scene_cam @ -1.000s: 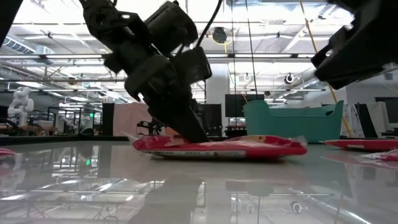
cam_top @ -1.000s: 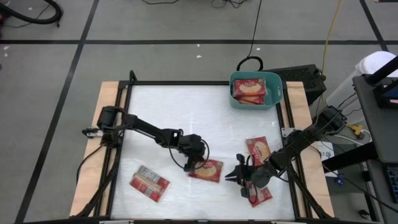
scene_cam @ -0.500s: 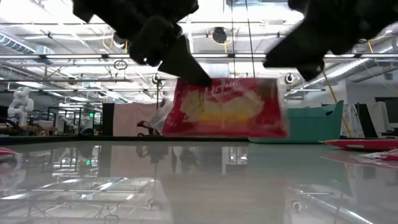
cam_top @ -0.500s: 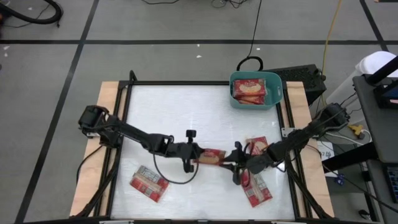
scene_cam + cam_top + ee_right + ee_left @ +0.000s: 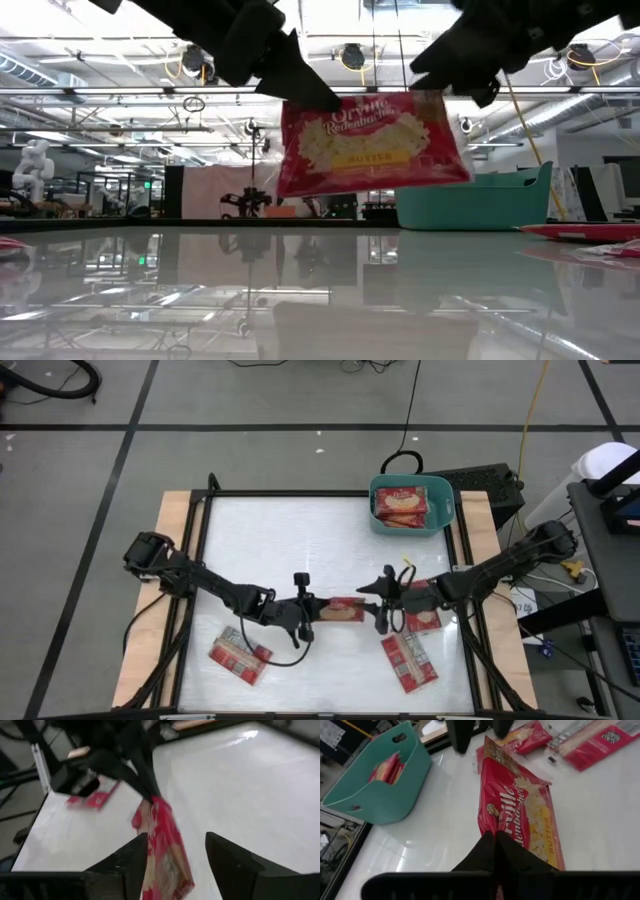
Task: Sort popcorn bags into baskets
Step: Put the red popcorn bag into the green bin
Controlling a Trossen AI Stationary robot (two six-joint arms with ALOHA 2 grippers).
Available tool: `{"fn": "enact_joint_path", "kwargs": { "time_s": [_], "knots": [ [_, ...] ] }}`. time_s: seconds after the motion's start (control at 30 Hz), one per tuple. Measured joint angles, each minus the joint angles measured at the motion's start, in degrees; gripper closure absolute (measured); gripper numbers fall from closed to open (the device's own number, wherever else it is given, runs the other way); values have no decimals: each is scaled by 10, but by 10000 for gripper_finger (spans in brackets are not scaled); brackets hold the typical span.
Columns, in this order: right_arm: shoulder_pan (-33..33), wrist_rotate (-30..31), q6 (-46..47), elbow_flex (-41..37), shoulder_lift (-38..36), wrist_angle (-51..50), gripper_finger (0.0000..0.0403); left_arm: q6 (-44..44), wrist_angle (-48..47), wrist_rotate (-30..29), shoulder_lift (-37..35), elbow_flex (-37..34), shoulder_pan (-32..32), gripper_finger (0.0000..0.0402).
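White glossy table top (image 5: pixel 300 540) w/ plywood side strips, grey floor w/ black tape lines around it; low view looks into a big hall w/ ceiling trusses.

I've got one popcorn bag (image 5: pixel 344 610) up off the table near mid-front, hanging upright between my two arms. My left gripper (image 5: pixel 308 612) is pinched tight on its one end edge, fingers (image 5: pixel 492 855) together on the seam. My right gripper (image 5: pixel 383 607) sits at the other end, fingers (image 5: pixel 227 862) spread apart, the bag's end between them; can't tell if they touch it.

Bag: flat red packet, crinkly, yellow popcorn pic across the middle. Low view reads "Orville Redenbacher's" in white script + "BUTTER" on a yellow band (image 5: pixel 372 157). Left wrist view shows "rville" and "BUTTER" along the face.

Other bags on the table: one at front left (image 5: pixel 240 655), grey-white printed panel up; one at front right (image 5: pixel 409 662); one just behind my right gripper (image 5: pixel 422 618), partly hidden. Teal basket (image 5: pixel 446 510) at the back right corner, well apart from me, holds more packets (image 5: pixel 402 505), "Orville" script just legible on top.
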Motion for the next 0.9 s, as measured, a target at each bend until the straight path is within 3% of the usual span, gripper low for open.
{"fn": "enact_joint_path", "kwargs": {
  "time_s": [0.2, 0.47, 0.63, 0.9],
  "knots": [
    [-53, -115, 12, 0, 0, -33, 189, -1, 6, 0, 2, 0, 0, 395],
    [-82, -201, 12, 0, 0, -66, 207, 10, 19, 0, 27, 1, 2, 391],
    [-91, -213, 5, 0, 7, -81, 256, 20, 51, -1, 43, 1, 2, 394],
    [-94, -188, -15, 0, 20, -95, 371, -23, 81, -1, 50, 1, 11, 374]
  ]
}}
